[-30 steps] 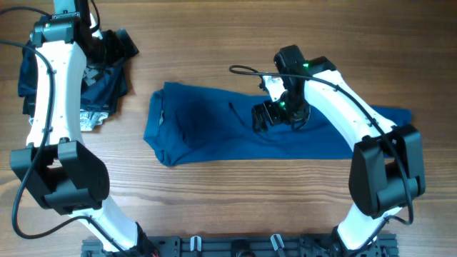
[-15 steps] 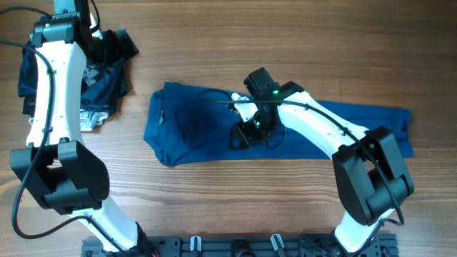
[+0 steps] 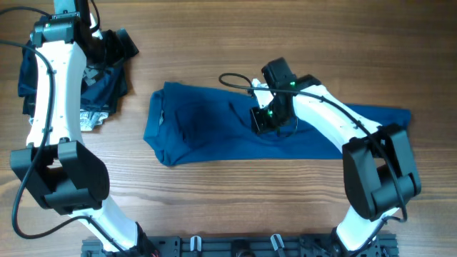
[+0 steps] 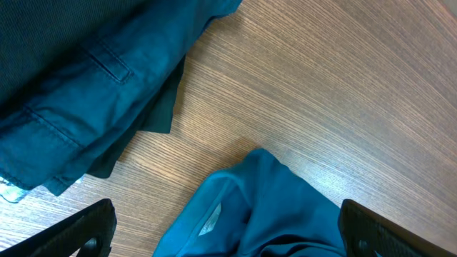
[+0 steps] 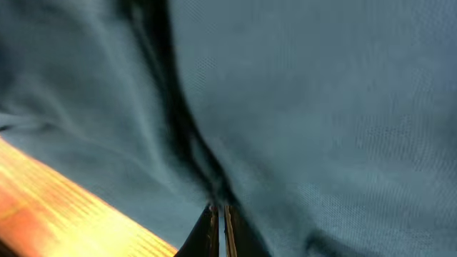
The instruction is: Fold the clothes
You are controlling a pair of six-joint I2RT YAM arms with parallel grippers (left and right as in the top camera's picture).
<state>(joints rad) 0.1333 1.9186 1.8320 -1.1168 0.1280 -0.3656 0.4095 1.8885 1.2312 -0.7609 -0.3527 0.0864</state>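
Medium-blue knit polo shirt (image 3: 193,132): mid-stretch hidden under white right arm (image 3: 328,118); collar, placket not made out; wrist view of it blurred, right gripper (image 5: 218,221) tips meeting, cut by bottom edge, pinch uncertain; dark garment pile (image 3: 107,86) left of shirt partly under left arm (image 3: 50,78).

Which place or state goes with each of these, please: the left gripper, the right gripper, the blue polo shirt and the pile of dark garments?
1. left gripper
2. right gripper
3. blue polo shirt
4. pile of dark garments

A. stretched out in the middle of the table
B. open
C. heaped at the far left corner
D. shut on a pinch of shirt fabric

Pairs: 1-B, 2-D, 3-A, 4-C
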